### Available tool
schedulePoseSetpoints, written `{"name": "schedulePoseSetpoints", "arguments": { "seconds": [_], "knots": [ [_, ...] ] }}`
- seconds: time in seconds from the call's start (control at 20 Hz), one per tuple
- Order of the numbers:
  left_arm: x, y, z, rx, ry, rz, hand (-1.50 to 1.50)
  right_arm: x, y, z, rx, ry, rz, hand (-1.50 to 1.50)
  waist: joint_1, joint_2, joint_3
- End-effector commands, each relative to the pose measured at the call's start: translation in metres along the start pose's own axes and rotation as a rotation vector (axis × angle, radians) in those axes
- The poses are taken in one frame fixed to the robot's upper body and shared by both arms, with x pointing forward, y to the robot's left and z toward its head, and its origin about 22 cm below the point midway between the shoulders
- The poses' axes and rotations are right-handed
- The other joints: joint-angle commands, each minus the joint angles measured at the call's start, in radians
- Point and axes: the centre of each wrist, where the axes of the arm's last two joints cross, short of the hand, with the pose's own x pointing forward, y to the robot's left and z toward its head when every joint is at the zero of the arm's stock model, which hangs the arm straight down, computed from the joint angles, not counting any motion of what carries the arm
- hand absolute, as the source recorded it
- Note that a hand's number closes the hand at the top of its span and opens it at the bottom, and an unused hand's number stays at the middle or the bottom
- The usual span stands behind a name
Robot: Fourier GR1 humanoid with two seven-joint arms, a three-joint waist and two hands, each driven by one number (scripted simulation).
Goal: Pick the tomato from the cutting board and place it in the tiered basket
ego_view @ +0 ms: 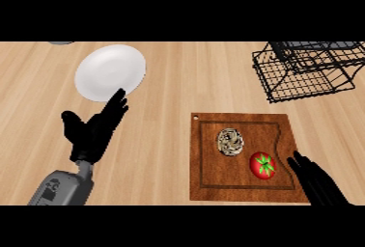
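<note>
Tomato sits on the board, lower right, just beside a speckled shell-like item. Right hand lies just right of it, fingers straight and apart, holding nothing. Left hand rests open near the plate. Basket stands well apart on the desk. Risk: fingers closing off-centre could roll the tomato into its neighbour.

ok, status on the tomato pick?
Both hands open: left hand resting left of board, right hand beside tomato, not touching. Tomato on cutting board. Tiered basket far right. Speckled object beside tomato.
</note>
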Motion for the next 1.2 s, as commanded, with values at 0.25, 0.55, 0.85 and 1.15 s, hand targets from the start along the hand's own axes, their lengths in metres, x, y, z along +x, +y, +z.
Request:
{"name": "schedulePoseSetpoints", "arguments": {
  "seconds": [0.25,0.55,0.85,1.15],
  "knots": [
    [0.001,0.027,0.001,0.005,-0.006,-0.015,0.0,0.005,0.045,-0.005,0.055,0.053,0.116,-1.5,-0.006,-0.001,0.002],
    [-0.001,-0.01,-0.007,-0.008,0.005,-0.001,0.0,-0.004,0.047,-0.022,-0.019,0.098,0.122,-1.5,-0.005,-0.001,0.002],
    [-0.007,0.017,0.014,-0.007,-0.012,-0.001,0.0,-0.01,0.06,-0.026,-0.055,0.107,0.112,-1.5,-0.001,-0.001,0.002],
    [0.016,0.02,0.01,-0.02,-0.002,0.008,0.0,-0.025,0.064,-0.027,-0.078,0.085,0.08,-1.5,-0.003,-0.001,0.002]
  ]
}}
